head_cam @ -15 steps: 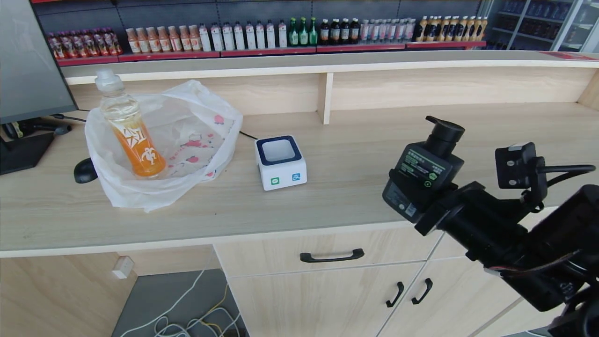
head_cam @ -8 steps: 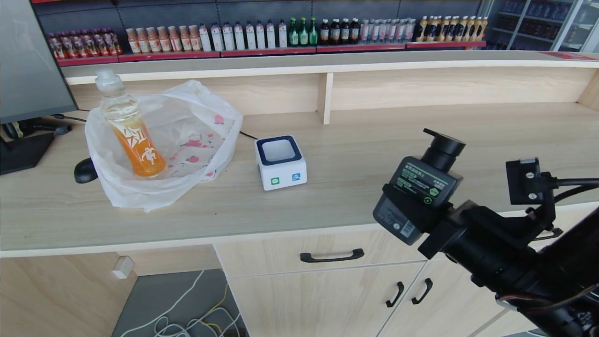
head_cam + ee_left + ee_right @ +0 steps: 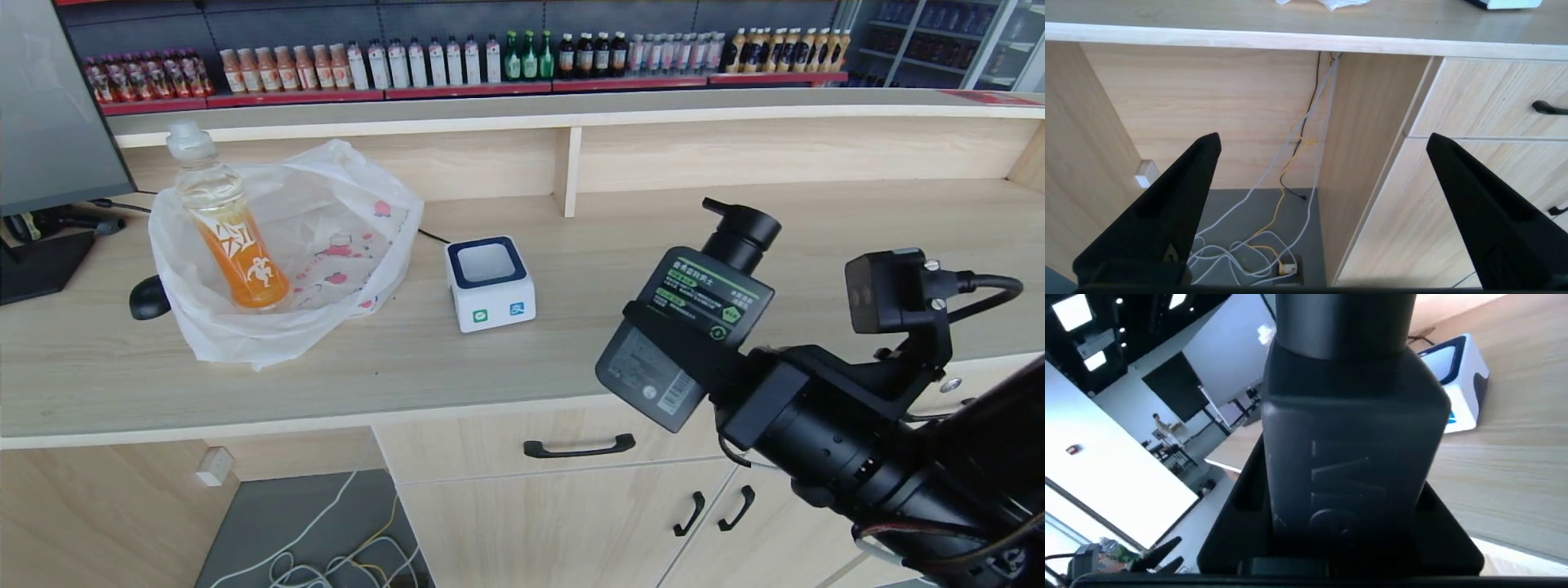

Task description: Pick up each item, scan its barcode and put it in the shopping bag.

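A black pump bottle (image 3: pixel 694 322) with a green label and a barcode near its base hangs tilted over the counter's front edge, with my right gripper (image 3: pixel 682 347) shut on its body. In the right wrist view the bottle (image 3: pixel 1351 457) stands between the fingers, with the scanner (image 3: pixel 1458 376) beyond it. The white scanner (image 3: pixel 488 282) with a blue-rimmed window sits on the counter left of the bottle. Further left lies the open white shopping bag (image 3: pixel 384 245), and an orange drink bottle (image 3: pixel 233 229) stands upright inside it. My left gripper (image 3: pixel 1323 220) is open at about counter height, facing the cabinet opening.
A monitor (image 3: pixel 49 98) and a black mouse (image 3: pixel 147 298) are at the counter's left end. A raised back shelf with a wooden divider (image 3: pixel 567 171) runs behind. Drawers with black handles (image 3: pixel 580 447) sit below the counter (image 3: pixel 408 367); cables (image 3: pixel 1290 163) hang in the opening.
My right arm dipped with the black bottle, then rose and moved left toward the scanner, tilting the bottle further so its barcode shows. Bag, drink bottle and scanner stayed put.
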Robot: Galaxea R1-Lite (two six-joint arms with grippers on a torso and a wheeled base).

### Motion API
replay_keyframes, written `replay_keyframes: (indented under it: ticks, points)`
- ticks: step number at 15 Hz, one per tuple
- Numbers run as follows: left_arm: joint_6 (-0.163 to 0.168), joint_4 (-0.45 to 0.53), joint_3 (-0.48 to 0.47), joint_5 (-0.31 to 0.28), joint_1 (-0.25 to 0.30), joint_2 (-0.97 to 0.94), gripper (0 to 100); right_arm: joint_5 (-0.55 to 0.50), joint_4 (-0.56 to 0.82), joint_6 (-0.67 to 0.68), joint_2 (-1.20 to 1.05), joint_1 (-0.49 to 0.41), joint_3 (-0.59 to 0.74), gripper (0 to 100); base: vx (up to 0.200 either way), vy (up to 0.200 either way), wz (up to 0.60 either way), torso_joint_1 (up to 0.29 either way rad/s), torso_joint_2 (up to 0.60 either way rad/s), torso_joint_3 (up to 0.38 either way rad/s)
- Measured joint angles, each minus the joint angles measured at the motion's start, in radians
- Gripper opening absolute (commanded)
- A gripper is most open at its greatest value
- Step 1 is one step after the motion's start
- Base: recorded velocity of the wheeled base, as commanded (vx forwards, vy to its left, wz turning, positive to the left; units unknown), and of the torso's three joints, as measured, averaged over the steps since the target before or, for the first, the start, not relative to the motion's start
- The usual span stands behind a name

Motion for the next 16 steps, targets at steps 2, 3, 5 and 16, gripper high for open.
replay_keyframes:
  ticks: [2, 3, 5, 16]
  points:
    - [0.0, 0.0, 0.0, 0.0, 0.0, 0.0, 100, 0.001, 0.0, 0.115, -0.001, 0.059, -0.006, 0, 0.0, 0.0, 0.0, 0.0, 0.0, 0.0]
    - [0.0, 0.0, 0.0, 0.0, 0.0, 0.0, 100, 0.002, 0.0, 0.149, -0.001, 0.082, -0.011, 0, 0.0, 0.0, 0.0, 0.0, 0.0, 0.0]
    - [0.0, 0.0, 0.0, 0.0, 0.0, 0.0, 100, 0.002, 0.001, 0.187, 0.001, 0.127, -0.022, 0, 0.0, 0.0, 0.0, 0.0, 0.0, 0.0]
    - [0.0, 0.0, 0.0, 0.0, 0.0, 0.0, 100, 0.002, 0.0, 0.359, 0.043, 0.31, -0.137, 0, 0.0, 0.0, 0.0, 0.0, 0.0, 0.0]
